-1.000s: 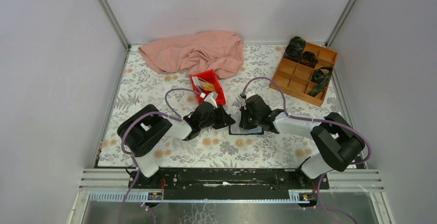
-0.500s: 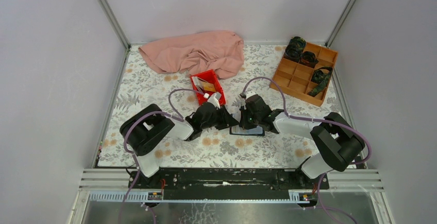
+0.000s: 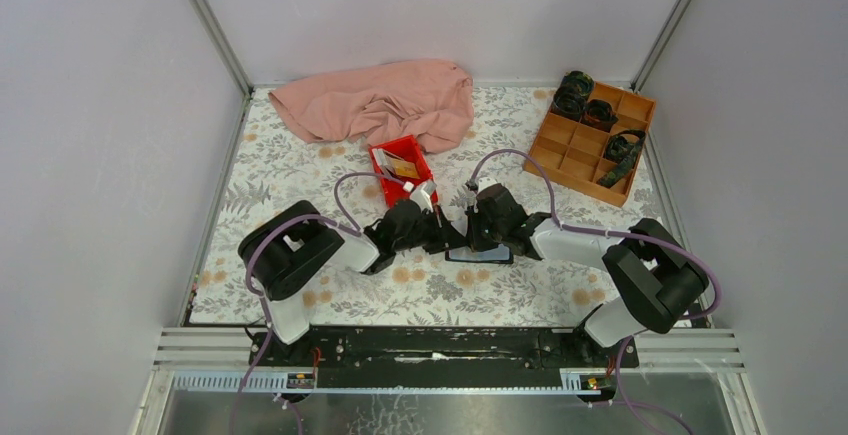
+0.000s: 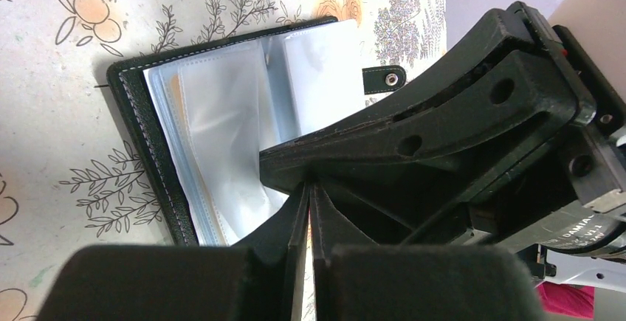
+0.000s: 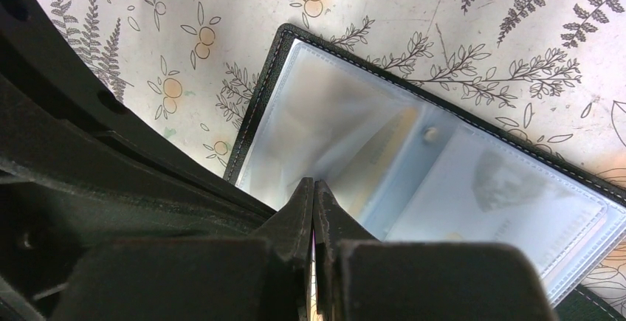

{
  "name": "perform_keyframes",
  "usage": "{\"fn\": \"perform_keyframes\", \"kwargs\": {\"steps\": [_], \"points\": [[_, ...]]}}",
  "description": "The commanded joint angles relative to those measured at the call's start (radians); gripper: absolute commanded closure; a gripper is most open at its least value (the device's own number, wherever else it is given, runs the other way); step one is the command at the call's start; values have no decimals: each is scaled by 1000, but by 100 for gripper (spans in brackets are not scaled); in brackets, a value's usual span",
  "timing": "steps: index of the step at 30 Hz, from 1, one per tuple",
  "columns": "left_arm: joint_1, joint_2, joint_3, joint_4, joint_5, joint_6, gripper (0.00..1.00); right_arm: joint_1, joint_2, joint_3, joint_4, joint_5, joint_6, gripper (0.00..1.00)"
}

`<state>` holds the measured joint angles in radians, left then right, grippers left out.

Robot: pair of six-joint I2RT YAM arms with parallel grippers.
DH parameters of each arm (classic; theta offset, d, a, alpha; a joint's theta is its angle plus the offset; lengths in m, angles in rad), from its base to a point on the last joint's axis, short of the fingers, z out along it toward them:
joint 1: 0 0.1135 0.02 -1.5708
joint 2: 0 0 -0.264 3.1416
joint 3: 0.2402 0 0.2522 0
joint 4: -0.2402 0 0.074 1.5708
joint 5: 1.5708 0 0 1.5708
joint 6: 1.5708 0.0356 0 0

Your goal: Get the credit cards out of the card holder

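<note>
Top view, bench: flower-printed bench [image 3: 300, 180] with both arms reaching to its middle.
Top view, holder: flat black bifold card holder [image 3: 482, 254] lies open on the bench, just under the two claws.
Top view, left claw [image 3: 437, 223]: tip at the holder's left edge, touching or nearly touching the right claw [image 3: 470, 225].
Top view, tray: small red plastic tray [image 3: 400, 141] just behind the claws, with thin orange-gold and white credit cards [image 3: 405, 167] lying in it.
Top view, rest: crumpled pink cloth [image 3: 375, 100] at the back; wooden compartment box [image 3: 575, 160] at the back right.
Left wrist, holder [image 4: 136, 114]: open, with clear bluish plastic sleeves fanned inside its black stitched border.
Left wrist, left claw: pressed almost together, only a thin slit between the fingers, and the tips at the sleeves' edge. Whether anything is caught, I cannot tell.
Right wrist, right claw: pressed together, tip on the open sleeves.
Right wrist, cards: a pale card [image 5: 509, 188] shows through one sleeve.
</note>
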<state>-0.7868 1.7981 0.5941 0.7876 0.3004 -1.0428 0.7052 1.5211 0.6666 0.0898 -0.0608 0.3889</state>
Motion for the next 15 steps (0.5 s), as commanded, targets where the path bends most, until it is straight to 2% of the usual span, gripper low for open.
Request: {"fn": "perform_keyframes", "kwargs": {"steps": [1,4,8,11,12,14,15], "points": [[-7,-40,-22,74,-10,2,92,6,-39,-16,-14,19,-3,100],[-5,-106,-32,-1,-47,44,86,7,-91,-12,-38,24,-1,98],[-4,-177,-21,-139,-108,117,69,7,-170,4,-82,40,2,79],[-6,-188,-11,-197,-136,152,54,6,-191,17,-108,71,2,72],[-6,-188,-9,-211,-139,161,51,7,-191,16,-110,82,1,74],[-6,-187,1,-236,-141,179,47,7,-185,17,-117,103,-1,93],[-6,-188,2,-243,-143,188,48,7,-178,17,-116,108,-2,99]]}}
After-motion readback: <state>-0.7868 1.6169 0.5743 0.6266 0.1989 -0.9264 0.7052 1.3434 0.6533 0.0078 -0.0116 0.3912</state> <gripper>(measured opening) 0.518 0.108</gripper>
